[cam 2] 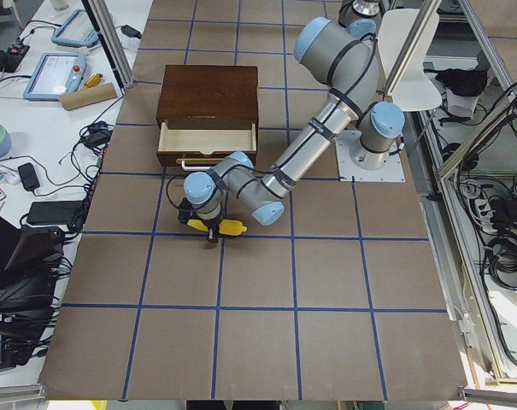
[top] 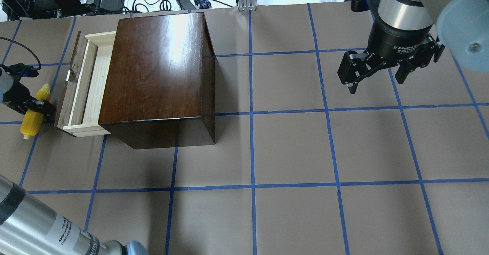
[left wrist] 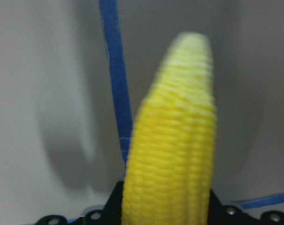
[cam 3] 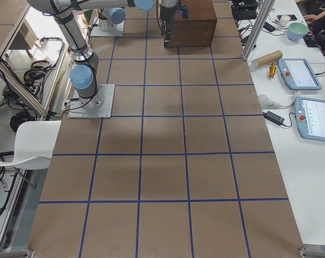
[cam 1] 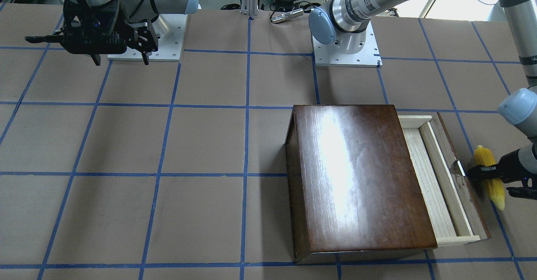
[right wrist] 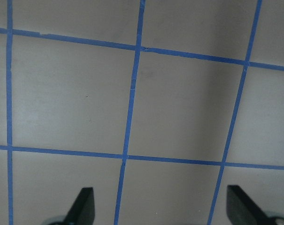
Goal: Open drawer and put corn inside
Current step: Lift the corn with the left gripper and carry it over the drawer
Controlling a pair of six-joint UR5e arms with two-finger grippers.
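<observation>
Pinching the corn (top: 29, 122) across its middle, the left gripper (top: 38, 105) is holding it level just outside the drawer (top: 93, 80), on the knob side of the dark front panel. The corn's pale tip is pointing toward the robot. The fingers are covering the cob's midsection, and the gripper body is running off the frame edge in both the overhead and front views. The left wrist view is showing a blurred cob in the middle of the frame, with a shadow on the paper behind. Whether the corn is touching the table (cam 1: 126, 146) is hard to tell.

The drawer is standing pulled out of the dark wooden box (top: 160, 75), with its pale bare floor showing. Its rear part is hiding under the box top. The knob (cam 1: 459, 167) is showing as a small bright glint, close to the gripper, and contact can't be judged.

The right gripper (top: 376, 84) is hanging above the table well apart from the box, with its fingers spread wide and nothing between them. The right wrist view is catching just the two fingertips (right wrist: 83, 206) at the bottom edge over the blue tape grid. In the exterior right view the box is far and small, and the corn is not showing there.
</observation>
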